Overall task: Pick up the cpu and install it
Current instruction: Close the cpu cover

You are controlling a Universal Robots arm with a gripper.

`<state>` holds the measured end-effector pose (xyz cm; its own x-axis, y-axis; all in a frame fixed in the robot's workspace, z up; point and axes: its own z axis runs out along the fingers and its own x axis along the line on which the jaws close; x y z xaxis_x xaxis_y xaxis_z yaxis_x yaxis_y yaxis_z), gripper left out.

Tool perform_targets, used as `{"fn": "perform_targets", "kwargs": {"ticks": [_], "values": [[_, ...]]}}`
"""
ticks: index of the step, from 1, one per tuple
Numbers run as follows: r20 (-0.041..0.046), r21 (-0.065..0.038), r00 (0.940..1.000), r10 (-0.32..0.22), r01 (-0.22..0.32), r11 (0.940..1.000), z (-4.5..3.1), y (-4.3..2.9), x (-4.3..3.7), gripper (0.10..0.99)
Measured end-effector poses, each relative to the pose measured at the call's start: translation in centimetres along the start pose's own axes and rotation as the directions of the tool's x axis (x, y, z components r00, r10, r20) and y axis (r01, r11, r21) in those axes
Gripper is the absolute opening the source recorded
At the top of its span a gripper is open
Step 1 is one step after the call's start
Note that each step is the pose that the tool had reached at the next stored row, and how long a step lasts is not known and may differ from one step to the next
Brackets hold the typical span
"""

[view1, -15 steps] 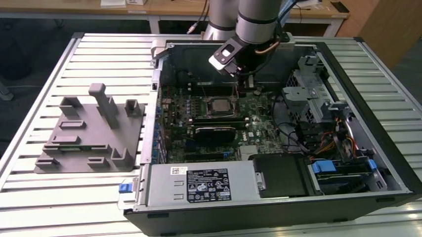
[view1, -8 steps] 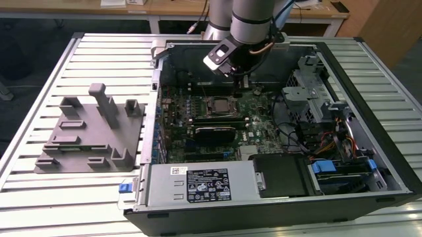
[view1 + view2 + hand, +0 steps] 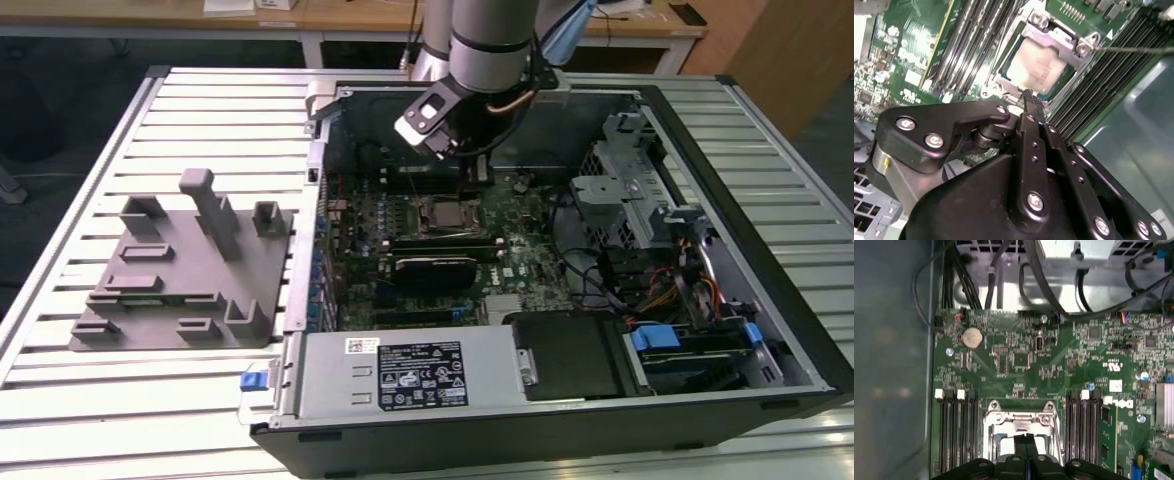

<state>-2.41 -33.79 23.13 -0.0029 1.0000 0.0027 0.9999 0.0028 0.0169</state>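
Pale silver cpu (image 3: 1041,67) flush within the socket frame (image 3: 1081,47), clenched empty tool (image 3: 1029,98) over its edge, memory slots (image 3: 1114,70) alongside

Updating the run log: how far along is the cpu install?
Done: the cpu lies in the socket. In hand: nothing; the gripper hangs over the socket, fingers shut and empty. Left: no pick or place shows as pending; whether the cpu is latched down, I cannot tell.

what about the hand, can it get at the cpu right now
Likely yes: the hand hangs close above the cpu, whose top lies bare; but the fingers are shut and a metal frame rims its edges.
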Motion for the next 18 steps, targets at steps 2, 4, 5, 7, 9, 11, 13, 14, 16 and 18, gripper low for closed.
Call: {"fn": "perform_targets", "kwargs": {"ticks": [2,4,5,7,9,11,13,14,16,18], "values": [[0.0000,0.000,1.0000,0.000,0.000,1.0000,0.20,-0.28,-0.02,0.106],[0.0001,0.000,1.0000,0.000,0.000,1.0000,0.39,-0.57,-0.05,0.106],[0.0002,0.000,1.0000,0.000,0.000,1.0000,0.49,-0.72,-0.06,0.106],[0.0001,0.000,1.0000,0.000,0.000,1.0000,0.70,-0.99,-0.09,0.106],[0.0000,0.000,1.0000,0.000,0.000,1.0000,0.88,-1.23,-0.12,0.106],[0.0002,0.000,1.0000,0.000,0.000,1.0000,0.92,-1.32,-0.13,0.106],[0.0002,0.000,1.0000,0.000,0.000,1.0000,0.92,-1.32,-0.12,0.106],[0.0002,0.000,1.0000,0.000,0.000,1.0000,0.92,-1.33,-0.12,0.106],[0.0001,0.000,1.0000,-0.006,0.006,1.0000,0.93,-1.33,-0.12,0.106],[-0.0005,0.000,0.9993,-0.039,0.039,0.9993,0.95,-1.33,-0.12,0.106]]}}
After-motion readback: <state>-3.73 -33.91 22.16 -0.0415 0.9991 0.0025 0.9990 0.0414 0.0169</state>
